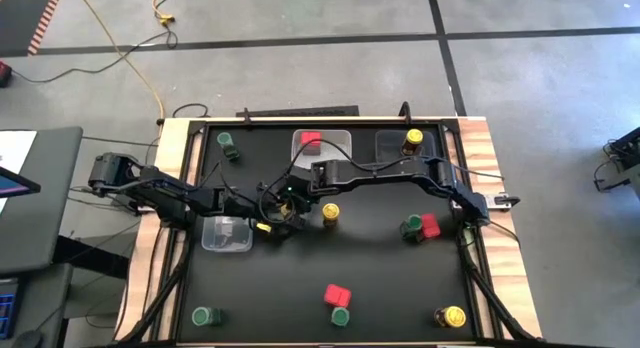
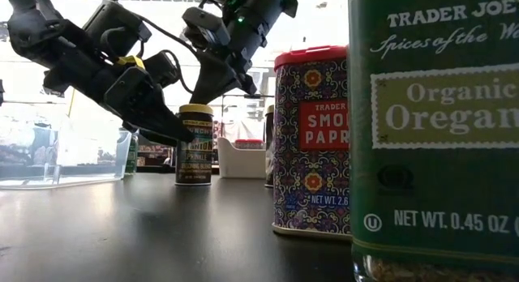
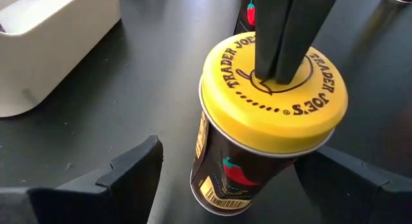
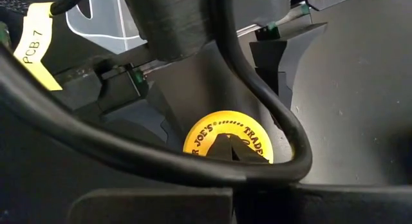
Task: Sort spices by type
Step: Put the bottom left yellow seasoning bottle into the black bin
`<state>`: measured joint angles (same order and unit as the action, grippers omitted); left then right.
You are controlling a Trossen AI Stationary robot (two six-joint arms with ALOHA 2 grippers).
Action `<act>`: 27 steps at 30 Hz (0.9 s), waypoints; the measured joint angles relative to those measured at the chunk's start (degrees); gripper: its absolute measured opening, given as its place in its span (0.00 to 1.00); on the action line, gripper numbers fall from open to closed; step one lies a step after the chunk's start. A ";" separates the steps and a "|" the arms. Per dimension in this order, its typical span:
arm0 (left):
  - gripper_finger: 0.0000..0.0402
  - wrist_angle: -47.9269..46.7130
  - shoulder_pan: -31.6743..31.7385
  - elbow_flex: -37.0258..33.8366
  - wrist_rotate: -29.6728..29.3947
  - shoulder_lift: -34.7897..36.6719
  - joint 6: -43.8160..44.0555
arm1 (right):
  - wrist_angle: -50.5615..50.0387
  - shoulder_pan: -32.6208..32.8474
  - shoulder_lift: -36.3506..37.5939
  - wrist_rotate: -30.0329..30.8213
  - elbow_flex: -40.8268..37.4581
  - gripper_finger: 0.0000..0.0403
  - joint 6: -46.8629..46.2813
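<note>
Pinning the yellow-lidded jar (image 3: 267,121) at the high view's centre, my right gripper (image 3: 283,73), jaws pressed together, pushed on its lid, likely steadying it, while my left gripper (image 3: 248,185) straddled the jar, jaws spread and not touching.

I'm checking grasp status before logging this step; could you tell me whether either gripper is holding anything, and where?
Nothing is held. The open left gripper straddles the yellow-lidded jar; the shut right gripper presses on its lid.
</note>
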<state>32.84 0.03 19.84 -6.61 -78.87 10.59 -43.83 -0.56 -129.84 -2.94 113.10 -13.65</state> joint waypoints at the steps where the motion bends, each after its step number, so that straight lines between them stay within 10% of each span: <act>1: 0.82 0.00 0.00 0.02 0.00 0.00 0.02 | 0.04 0.00 0.00 0.00 -0.02 0.04 0.00; 19: 0.82 -0.35 0.00 0.11 -0.09 0.04 0.76 | -0.46 0.15 4.70 -0.59 -0.67 0.17 1.33; 27: 0.82 -0.98 0.02 0.11 -0.13 0.04 2.58 | 0.06 0.22 4.76 -0.61 -0.65 0.38 1.56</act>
<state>31.86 0.05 19.94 -6.74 -78.83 13.17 -43.77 -0.34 -125.08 -3.55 112.44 -12.10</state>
